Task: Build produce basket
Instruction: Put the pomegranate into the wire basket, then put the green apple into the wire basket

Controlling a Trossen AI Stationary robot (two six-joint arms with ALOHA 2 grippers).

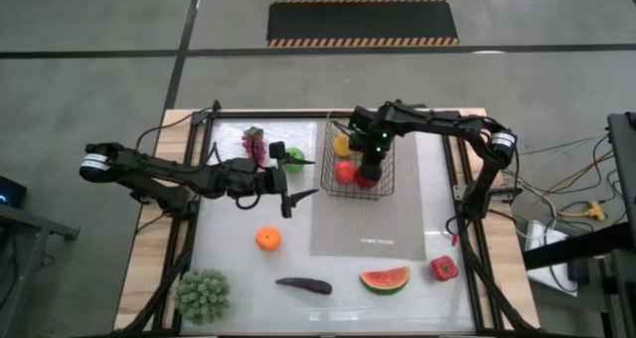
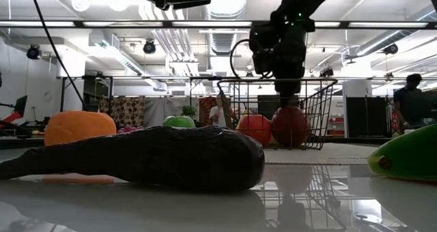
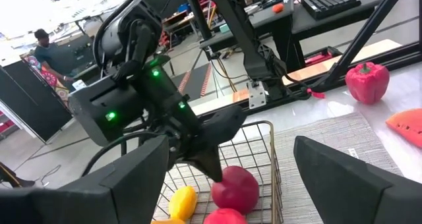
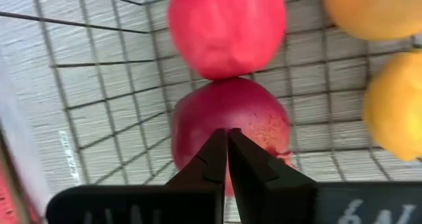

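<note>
Both arms are dark, built of slim jointed links with a pale silver ring at each outer joint, at the left and right edges of the high view. Black cables loop along them. The right tool (image 1: 370, 167) carries small green lights on its black housing; the left tool (image 1: 302, 178) ends in two tapering black fingers (image 3: 125, 184).

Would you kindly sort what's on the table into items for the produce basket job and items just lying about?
Job: basket, red apples, yellow pear, green apple, grapes, orange, eggplant, watermelon slice, red pepper.
Lying about: grey mat, green spiky ball.
</note>
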